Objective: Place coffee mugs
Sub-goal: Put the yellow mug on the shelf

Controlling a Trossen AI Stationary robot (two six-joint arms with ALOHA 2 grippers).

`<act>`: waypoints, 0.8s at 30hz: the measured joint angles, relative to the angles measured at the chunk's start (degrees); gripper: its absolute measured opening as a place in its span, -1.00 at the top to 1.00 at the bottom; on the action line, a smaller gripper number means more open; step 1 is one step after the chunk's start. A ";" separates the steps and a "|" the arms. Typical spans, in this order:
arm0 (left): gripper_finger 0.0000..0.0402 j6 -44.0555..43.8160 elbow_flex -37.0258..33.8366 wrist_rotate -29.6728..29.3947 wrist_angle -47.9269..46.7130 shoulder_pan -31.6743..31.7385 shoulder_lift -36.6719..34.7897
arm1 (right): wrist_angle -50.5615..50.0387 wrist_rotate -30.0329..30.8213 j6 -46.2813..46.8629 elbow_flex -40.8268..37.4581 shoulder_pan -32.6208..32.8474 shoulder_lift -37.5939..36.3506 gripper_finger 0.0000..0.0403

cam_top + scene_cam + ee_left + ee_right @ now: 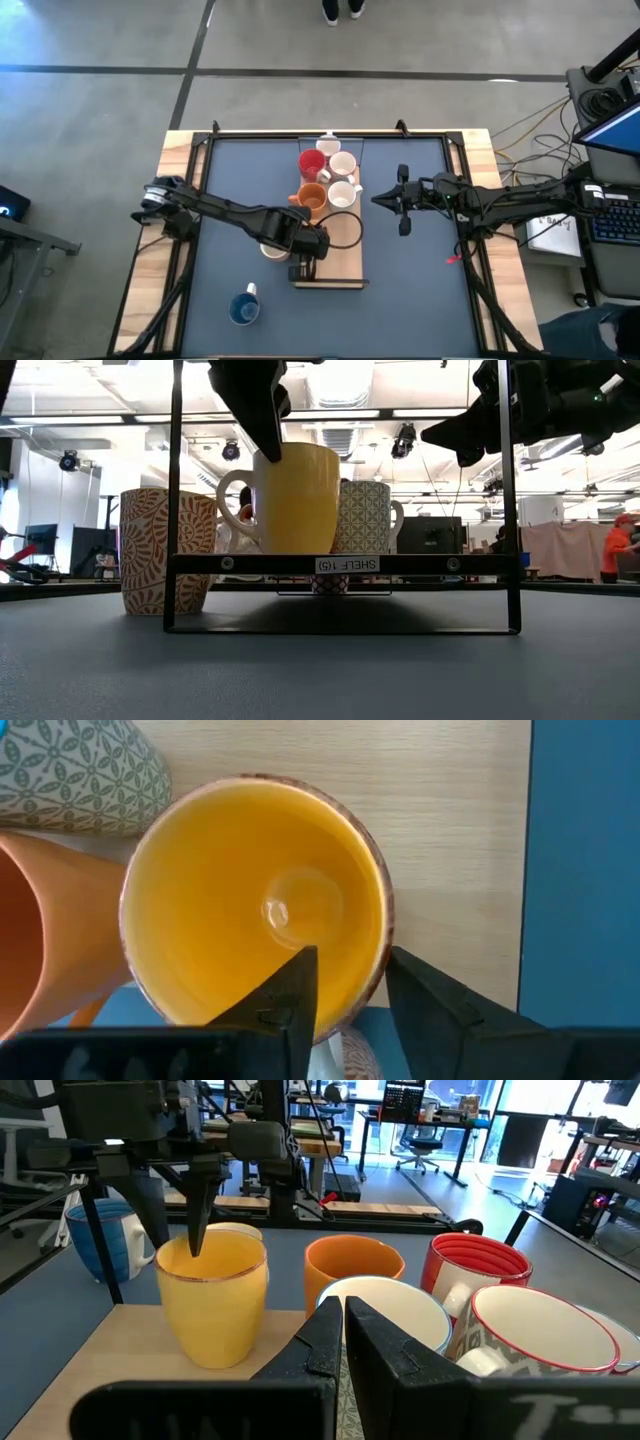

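Yellow mug (255, 910), rigid, glazed, likely slippery and breakable, stands on the wooden shelf (345, 262) beside the orange mug (354, 1266); left gripper (350, 990) straddles its rim, jaws parted.

Grey concrete floor (420, 40) crossed by dark seams, bright ceiling strip lights (355, 415) overhead, black spot lamps (68, 460) hanging, office chairs (425, 1150) and desks beyond, laptop (615, 125) and tangled cables (530, 130) beside the bench, person in orange (612, 550) far off
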 joint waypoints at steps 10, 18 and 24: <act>0.43 0.35 6.47 -0.22 -10.75 -0.09 -0.11 | -0.02 -0.02 0.70 0.02 0.00 0.00 0.96; 0.52 1.88 13.11 1.43 -7.04 -1.59 -0.16 | -0.03 -0.02 1.32 0.00 0.00 0.00 0.96; 0.89 1.98 11.05 1.77 -5.45 -2.99 1.86 | -0.95 -0.03 1.61 0.00 0.02 0.00 0.96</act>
